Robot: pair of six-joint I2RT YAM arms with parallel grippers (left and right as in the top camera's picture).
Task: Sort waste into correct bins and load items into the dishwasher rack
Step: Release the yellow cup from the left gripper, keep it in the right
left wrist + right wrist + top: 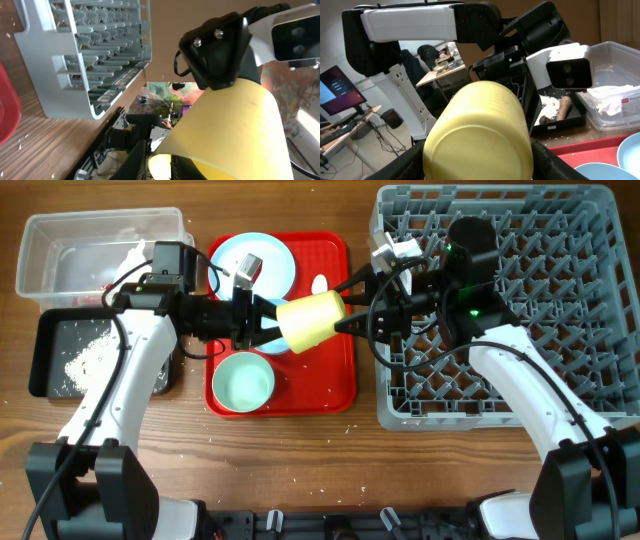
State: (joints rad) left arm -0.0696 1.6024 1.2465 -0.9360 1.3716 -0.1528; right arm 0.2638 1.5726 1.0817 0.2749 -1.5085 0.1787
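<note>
Overhead view, centre of frame: showed the yellow cup (312, 320) aloft, sideways above the red tray (330, 385), rim at the part-open left gripper (272, 327), right gripper (338, 307) astride its base, grip indeterminable; judged light, rigid, slick, best taken across its wall.

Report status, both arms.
Left end effector part open at cup rim. Right end effector straddling its base, grip unclear. Cup airborne over red tray, rack alongside. No obstruction seen.
</note>
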